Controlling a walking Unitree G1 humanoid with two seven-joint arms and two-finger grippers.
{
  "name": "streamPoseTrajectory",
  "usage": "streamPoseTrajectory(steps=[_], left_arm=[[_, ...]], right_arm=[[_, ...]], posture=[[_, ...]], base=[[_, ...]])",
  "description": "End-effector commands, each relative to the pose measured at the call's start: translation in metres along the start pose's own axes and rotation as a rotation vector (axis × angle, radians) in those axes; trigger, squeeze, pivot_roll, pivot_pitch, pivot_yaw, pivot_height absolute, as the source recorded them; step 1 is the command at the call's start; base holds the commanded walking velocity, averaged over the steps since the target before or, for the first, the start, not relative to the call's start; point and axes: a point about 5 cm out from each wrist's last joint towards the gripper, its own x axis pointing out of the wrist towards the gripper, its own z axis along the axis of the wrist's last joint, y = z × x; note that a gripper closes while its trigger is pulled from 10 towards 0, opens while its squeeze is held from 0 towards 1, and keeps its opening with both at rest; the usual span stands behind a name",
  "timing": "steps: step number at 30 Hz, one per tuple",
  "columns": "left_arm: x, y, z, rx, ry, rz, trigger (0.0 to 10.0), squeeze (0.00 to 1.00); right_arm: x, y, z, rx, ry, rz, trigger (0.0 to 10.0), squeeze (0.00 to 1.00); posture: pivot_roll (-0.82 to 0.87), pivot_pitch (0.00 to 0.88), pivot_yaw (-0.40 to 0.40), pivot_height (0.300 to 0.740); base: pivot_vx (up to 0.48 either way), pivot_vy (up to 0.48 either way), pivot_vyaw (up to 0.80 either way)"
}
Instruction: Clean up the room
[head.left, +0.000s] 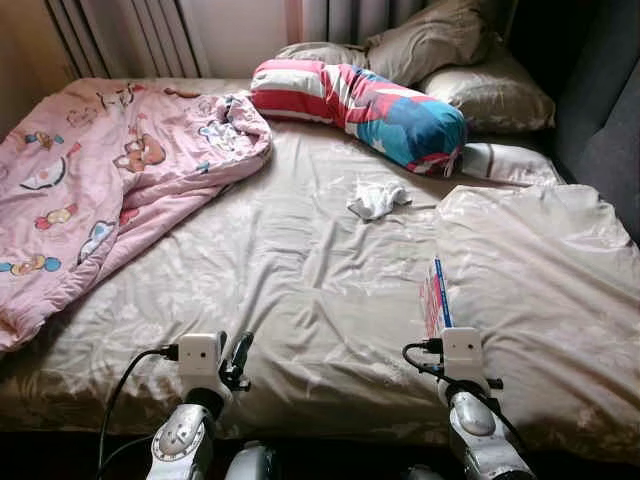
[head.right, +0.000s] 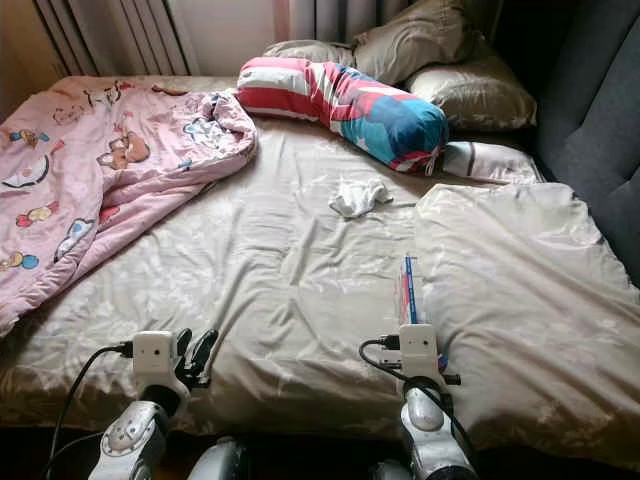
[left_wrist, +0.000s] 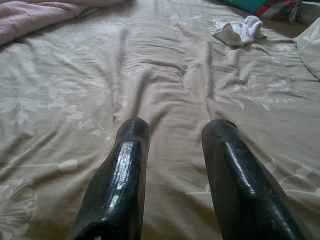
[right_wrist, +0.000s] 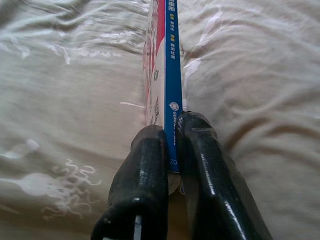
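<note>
A thin book (right_wrist: 167, 75) with a blue spine stood on edge at the near right of the bed (head.left: 300, 290), pinched between the two black fingers of the right gripper (right_wrist: 171, 145). Its red-and-white cover faced the robot's left; the print on the spine was too small to read, and the book's lower end was hidden behind the fingers. It lay just beside the edge of a beige quilt (head.left: 540, 290), which covered the right side of the bed.

The right arm reached forward low over the near edge of the mattress, its wrist block just behind the book. The left gripper (left_wrist: 172, 145) was held level on the other side, hovering low over the bare sheet, its fingers apart with nothing between them. In the wrist view the fingertips seemed close to the sheet, though whether they touched it was hard to tell.

Farther up, near the middle of the bed, lay a small crumpled white cloth (head.left: 377, 198), possibly a sock or tissue. Behind it sat a striped bolster (head.left: 370, 108) in red, white and blue, with beige pillows (head.left: 480, 85) stacked against the headboard, partly in shadow. A pink blanket (head.left: 100, 180) with cartoon prints was bunched over the left side, its left edge cut off by the frame.
</note>
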Motion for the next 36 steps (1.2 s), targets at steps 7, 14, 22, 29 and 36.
streamPoseTrajectory(steps=[7,14,22,29,36], left_arm=[[-0.005,0.005,-0.002,0.004,0.018,0.011,10.0,0.00],[-0.007,0.006,-0.003,0.007,0.022,0.017,10.0,0.00],[-0.008,0.005,-0.004,0.005,0.027,0.019,10.0,0.00],[-0.009,0.004,-0.005,0.006,0.032,0.020,10.0,0.00],[-0.009,0.004,-0.005,0.009,0.032,0.022,10.0,0.00]], right_arm=[[0.001,0.006,0.005,0.141,-0.030,0.036,10.0,0.00],[0.002,0.016,0.017,0.124,-0.091,0.095,10.0,0.00],[0.002,0.022,0.017,0.107,-0.084,0.134,10.0,0.00],[0.004,0.021,0.015,0.118,-0.060,0.124,10.0,0.00],[0.006,0.018,0.020,0.156,-0.066,0.104,10.0,0.00]], posture=[[-0.01,0.226,0.027,0.630],[-0.01,0.229,0.025,0.630],[-0.01,0.232,0.022,0.630],[-0.01,0.234,0.020,0.630],[-0.01,0.234,0.021,0.630]], base=[[0.000,0.000,0.00],[0.000,0.000,0.00],[0.000,0.000,0.00],[0.000,0.000,0.00],[0.000,0.000,0.00]])
